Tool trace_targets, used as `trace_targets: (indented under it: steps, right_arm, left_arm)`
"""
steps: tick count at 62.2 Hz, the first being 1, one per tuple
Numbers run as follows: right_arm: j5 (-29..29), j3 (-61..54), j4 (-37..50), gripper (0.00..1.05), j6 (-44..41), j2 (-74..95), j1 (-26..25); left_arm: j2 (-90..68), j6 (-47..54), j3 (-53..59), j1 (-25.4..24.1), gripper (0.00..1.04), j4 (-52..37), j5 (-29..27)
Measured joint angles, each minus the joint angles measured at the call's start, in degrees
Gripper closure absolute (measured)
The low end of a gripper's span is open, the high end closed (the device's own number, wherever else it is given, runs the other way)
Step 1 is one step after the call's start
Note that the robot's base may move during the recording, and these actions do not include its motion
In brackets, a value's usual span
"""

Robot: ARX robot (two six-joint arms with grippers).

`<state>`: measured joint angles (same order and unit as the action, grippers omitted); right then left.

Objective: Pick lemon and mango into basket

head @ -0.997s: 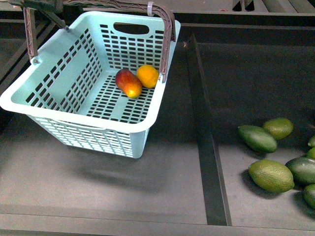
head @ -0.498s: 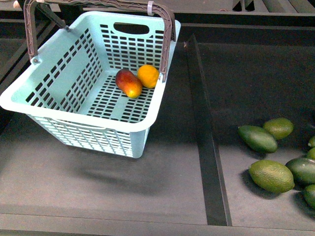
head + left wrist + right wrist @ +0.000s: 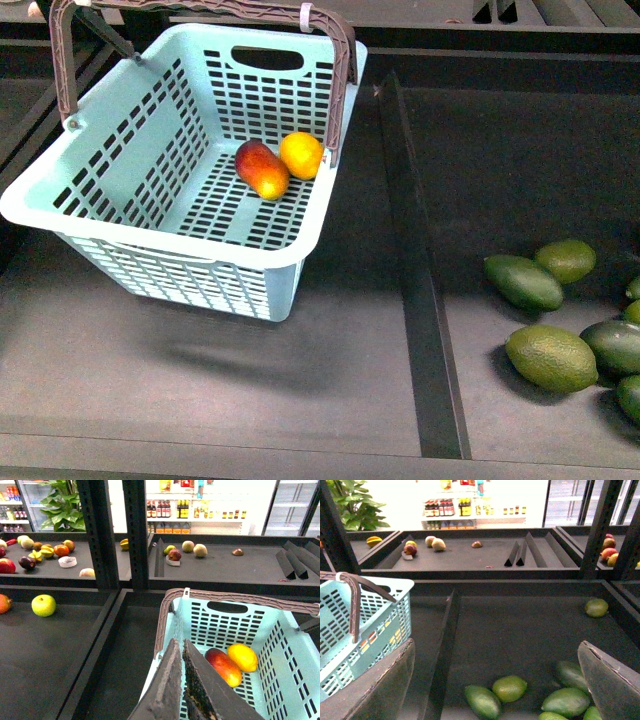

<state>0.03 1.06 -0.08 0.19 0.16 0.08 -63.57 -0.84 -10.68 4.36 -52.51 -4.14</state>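
From the front camera we see the basket (image 3: 150,225) standing tilted on the dark shelf (image 3: 200,370), with its brown handle (image 3: 340,70) raised over the far end. On its slotted floor the mango (image 3: 262,169) and the lemon (image 3: 301,155) lie touching each other, close to the far wall, the lemon nearer to the handle post. A raised divider (image 3: 425,300) separates this part of the shelf from the next compartment, where several green fruits (image 3: 550,357) lie together. Neither of our arms shows in this view.

From the left wrist camera we see our left gripper (image 3: 181,680) with its two fingers pressed almost together and nothing between them. It hangs back on the near side of the basket (image 3: 295,680). The mango (image 3: 223,666) and the lemon (image 3: 243,657) rest inside, side by side.

From the right wrist camera we see our right gripper (image 3: 500,680) with its fingers (image 3: 382,690) spread wide and holding nothing, above the green fruits (image 3: 509,688). One corner of the basket (image 3: 390,605) shows at the side; through its slots we can see a little red and yellow colour.
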Motion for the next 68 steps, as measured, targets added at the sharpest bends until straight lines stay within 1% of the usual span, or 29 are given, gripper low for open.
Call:
trace_targets:
  steps: [2, 4, 9, 12, 14, 16, 21, 28, 39, 68]
  right_arm:
    - [0.0, 0.0, 0.0, 0.09, 0.0, 0.0, 0.0]
    - [0.0, 0.0, 0.0, 0.09, 0.0, 0.0, 0.0]
    - [0.0, 0.0, 0.0, 0.09, 0.0, 0.0, 0.0]
    - [0.0, 0.0, 0.0, 0.09, 0.0, 0.0, 0.0]
    - [0.0, 0.0, 0.0, 0.09, 0.0, 0.0, 0.0]
    - [0.0, 0.0, 0.0, 0.09, 0.0, 0.0, 0.0]
    - [0.0, 0.0, 0.0, 0.09, 0.0, 0.0, 0.0]
    - [0.0, 0.0, 0.0, 0.09, 0.0, 0.0, 0.0]
    - [0.0, 0.0, 0.0, 0.09, 0.0, 0.0, 0.0]
    - [0.0, 0.0, 0.0, 0.09, 0.0, 0.0, 0.0]
  left_arm:
    - [1.9, 0.0, 1.2, -1.4, 1.01, 0.8, 2.4]
    - [3.1, 0.1, 1.8, -2.5, 1.01, 1.4, 3.5]
    - [7.0, 0.1, 3.7, -4.1, 1.01, 3.5, 3.7]
    - [9.4, 0.2, 4.6, -4.1, 1.01, 4.9, 4.0]
    - [9.6, 0.2, 6.1, -4.1, 1.01, 2.9, 4.2]
    - [10.5, 0.2, 7.5, -4.2, 1.01, 2.9, 4.1]
    - [14.3, 0.2, 8.8, -4.2, 1.01, 5.9, 4.2]
    - [22.7, 0.2, 9.7, -4.2, 1.01, 13.1, 4.2]
    - [31.1, 0.2, 9.8, -4.2, 1.01, 20.7, 4.1]
    - [46.6, 0.2, 9.8, -4.2, 1.01, 35.5, 4.2]
